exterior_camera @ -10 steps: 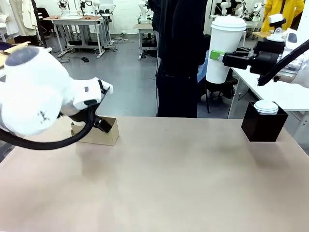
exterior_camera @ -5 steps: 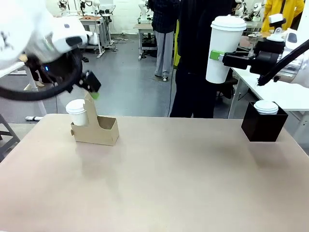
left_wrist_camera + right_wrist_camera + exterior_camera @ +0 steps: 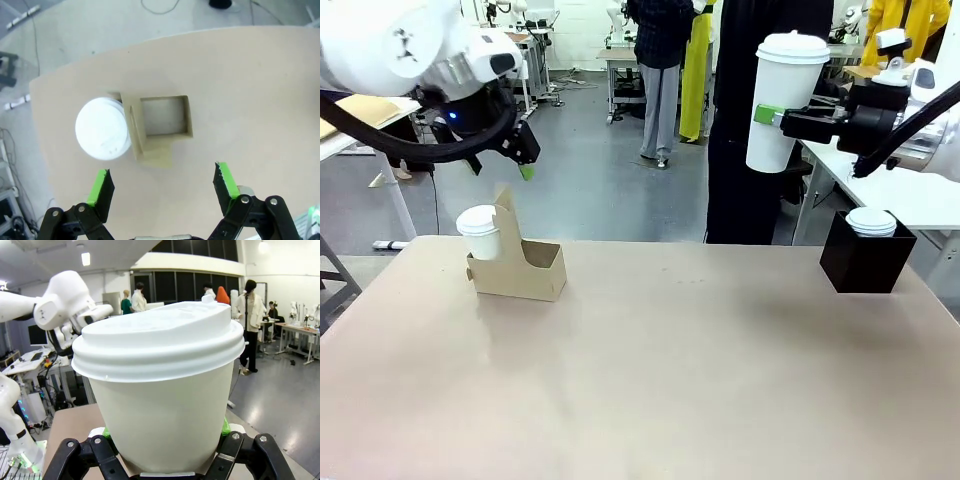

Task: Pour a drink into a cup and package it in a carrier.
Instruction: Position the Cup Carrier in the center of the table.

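Brown cardboard cup carrier: sat on the far-left part of the tan table, its handle panel upright.
Second white lidded cup: was seated in the carrier's left pocket, beside the handle panel.
Left gripper: hovered above the carrier, green-padded fingers spread wide apart.
Tall white paper cup with domed plastic lid: was upright, high in the air at the table's right side.
Right gripper: was clamped on that tall cup's lower body from both sides.
Black open-topped box: stood at the table's far-right edge, with a stack of white lids inside.
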Robot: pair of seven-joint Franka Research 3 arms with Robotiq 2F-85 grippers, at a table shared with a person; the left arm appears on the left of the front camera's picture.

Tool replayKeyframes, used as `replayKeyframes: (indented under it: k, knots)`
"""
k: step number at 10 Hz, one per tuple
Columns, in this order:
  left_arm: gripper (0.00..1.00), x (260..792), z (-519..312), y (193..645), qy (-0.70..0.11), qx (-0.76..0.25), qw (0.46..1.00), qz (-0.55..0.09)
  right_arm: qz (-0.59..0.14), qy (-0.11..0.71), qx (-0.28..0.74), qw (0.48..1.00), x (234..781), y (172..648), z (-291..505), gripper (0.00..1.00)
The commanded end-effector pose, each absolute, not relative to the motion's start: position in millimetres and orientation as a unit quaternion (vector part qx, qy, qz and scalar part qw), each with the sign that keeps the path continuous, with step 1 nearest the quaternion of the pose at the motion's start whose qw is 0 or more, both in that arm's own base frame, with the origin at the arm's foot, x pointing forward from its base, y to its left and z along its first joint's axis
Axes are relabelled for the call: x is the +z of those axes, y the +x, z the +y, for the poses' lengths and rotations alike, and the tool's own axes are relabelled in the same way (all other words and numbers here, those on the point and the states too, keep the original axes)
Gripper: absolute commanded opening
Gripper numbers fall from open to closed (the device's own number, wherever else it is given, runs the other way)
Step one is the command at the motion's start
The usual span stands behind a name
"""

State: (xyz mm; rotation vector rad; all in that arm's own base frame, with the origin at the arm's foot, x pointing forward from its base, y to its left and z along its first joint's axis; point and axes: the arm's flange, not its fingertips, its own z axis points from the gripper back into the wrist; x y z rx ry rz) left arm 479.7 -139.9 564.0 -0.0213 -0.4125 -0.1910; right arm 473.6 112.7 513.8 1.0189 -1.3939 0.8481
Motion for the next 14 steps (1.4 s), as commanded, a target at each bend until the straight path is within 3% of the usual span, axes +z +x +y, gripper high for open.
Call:
replayKeyframes:
  k: [1,6,7,8,10,11,12,14]
  knots:
    - [1.00,558,-146,502,0.006,-0.063,0.979,-0.193,-0.607,0.428,0.360,0.565,516,475,116,0.81]
    - [1.00,519,-124,530,0.006,-0.035,0.986,-0.162,-0.607,0.428,0.360,0.565,516,475,116,0.81]
    - [0.79,515,-122,535,0.001,-0.032,0.986,-0.166,-0.607,0.428,0.360,0.565,516,475,116,0.81]
    - [0.42,513,-121,538,0.020,-0.029,0.983,-0.178,-0.607,0.428,0.360,0.565,516,475,116,0.81]
    - [0.00,507,-122,542,0.019,-0.028,0.983,-0.179,-0.607,0.428,0.360,0.565,516,475,116,0.81]
    - [0.24,505,-122,543,0.027,-0.025,0.983,-0.178,-0.607,0.428,0.360,0.565,516,475,116,0.81]
    - [0.00,505,-120,544,0.028,-0.025,0.983,-0.179,-0.607,0.428,0.360,0.565,516,475,116,0.81]
    - [0.00,502,-117,546,0.028,-0.021,0.984,-0.176,-0.607,0.428,0.360,0.565,516,475,116,0.81]
